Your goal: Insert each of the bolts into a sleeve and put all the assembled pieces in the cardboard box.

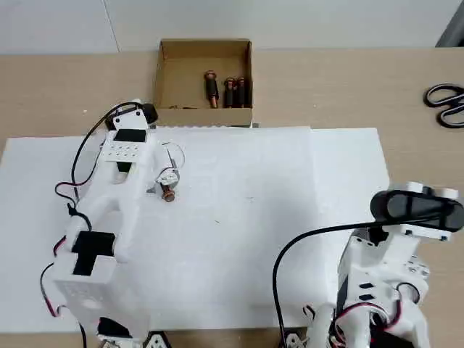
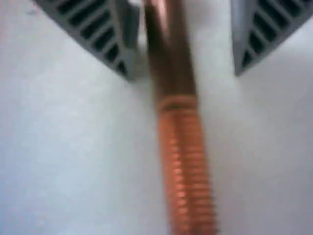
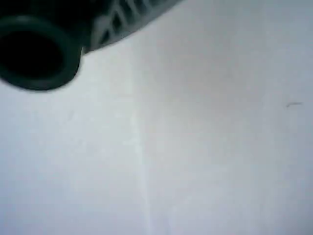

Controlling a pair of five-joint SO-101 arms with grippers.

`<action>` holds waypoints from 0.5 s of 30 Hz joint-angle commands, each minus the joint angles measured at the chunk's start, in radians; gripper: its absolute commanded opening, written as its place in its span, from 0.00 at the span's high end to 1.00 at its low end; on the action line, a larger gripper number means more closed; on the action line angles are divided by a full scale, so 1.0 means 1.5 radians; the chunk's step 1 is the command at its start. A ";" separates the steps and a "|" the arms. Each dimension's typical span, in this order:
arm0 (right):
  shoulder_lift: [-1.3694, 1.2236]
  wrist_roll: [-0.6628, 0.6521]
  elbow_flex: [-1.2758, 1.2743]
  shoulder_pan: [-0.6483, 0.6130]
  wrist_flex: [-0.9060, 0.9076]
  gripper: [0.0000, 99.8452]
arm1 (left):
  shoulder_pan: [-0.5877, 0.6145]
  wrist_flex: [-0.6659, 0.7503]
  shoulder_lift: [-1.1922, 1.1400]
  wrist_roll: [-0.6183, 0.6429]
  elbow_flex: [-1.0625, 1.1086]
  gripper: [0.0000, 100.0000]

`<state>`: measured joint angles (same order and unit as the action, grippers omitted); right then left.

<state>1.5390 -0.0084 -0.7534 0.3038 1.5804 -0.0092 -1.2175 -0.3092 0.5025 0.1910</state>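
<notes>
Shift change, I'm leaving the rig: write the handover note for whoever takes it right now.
Left gripper: open, its fingers on either side of a copper bolt that lies on the white foam sheet. It is not yet clamped.
Right gripper: over the foam, with a dark sleeve right at it. Whether it grips the sleeve cannot be judged.
Done: three assembled pieces lie in the cardboard box.
Left: grasp this bolt, push it into the sleeve, then put that piece in the box.
</notes>
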 commanded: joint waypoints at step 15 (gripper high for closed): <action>0.002 -0.008 0.004 0.006 -0.006 1.00 | -0.028 -0.270 -0.015 0.304 -0.247 0.99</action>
<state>1.5390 -0.0146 -0.7534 0.3038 1.5804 -0.0460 -1.5152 -0.3383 0.7664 -0.0652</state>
